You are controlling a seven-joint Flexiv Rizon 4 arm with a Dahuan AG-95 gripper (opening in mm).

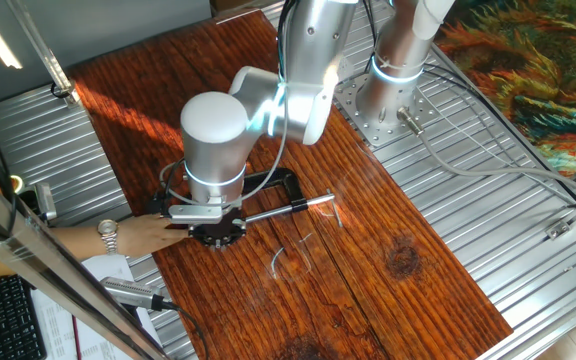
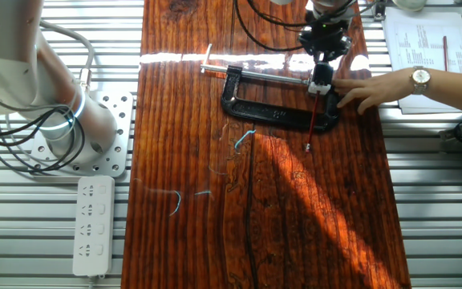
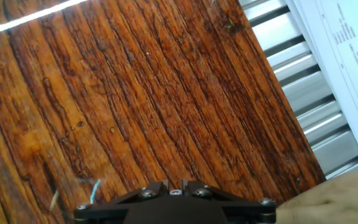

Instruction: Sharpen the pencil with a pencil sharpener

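The thin red pencil [image 2: 313, 120] slants across the frame of the black C-clamp [image 2: 271, 111], its free end toward the table's middle. My gripper [image 2: 320, 83] points down at the pencil's far end, by the tip of the silver screw rod [image 2: 271, 77], fingers close together on the sharpener. The pencil sharpener shows just below the gripper. In one fixed view the gripper [image 1: 218, 235] covers the pencil beside the clamp [image 1: 268, 183]. In the hand view the gripper [image 3: 175, 186] base and bare wood show.
A person's hand [image 2: 367, 90] rests on the clamp's end beside my gripper; it also shows in both fixed views [image 1: 148, 235] and the hand view [image 3: 334, 202]. Papers [image 2: 423, 40] lie past the table edge. A power strip [image 2: 93, 225] and my own arm's base [image 2: 95, 136] stand opposite.
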